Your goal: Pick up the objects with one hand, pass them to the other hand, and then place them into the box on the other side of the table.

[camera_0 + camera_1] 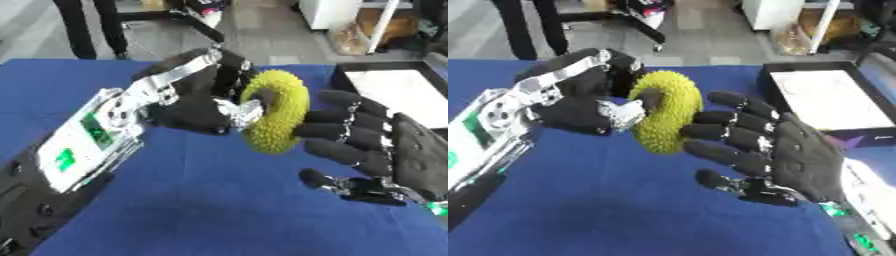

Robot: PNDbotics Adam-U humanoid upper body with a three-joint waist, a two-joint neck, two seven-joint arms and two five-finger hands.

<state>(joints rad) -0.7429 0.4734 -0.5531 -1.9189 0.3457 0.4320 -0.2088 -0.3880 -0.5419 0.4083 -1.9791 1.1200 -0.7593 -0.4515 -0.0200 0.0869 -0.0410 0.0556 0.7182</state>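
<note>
One spiky yellow ball [276, 111] pinched in left hand [197, 107]; right hand [785, 155] spread open alongside. We judge ball light, soft; take around its sides.

I see a yellow-green ball [278, 111] with a rough, bristly, matt surface. My black hands, left [197, 107] and right [785, 152], look matt, with glossy silver metal joints. The blue table cover [219, 210] looks like smooth matt cloth.
</note>
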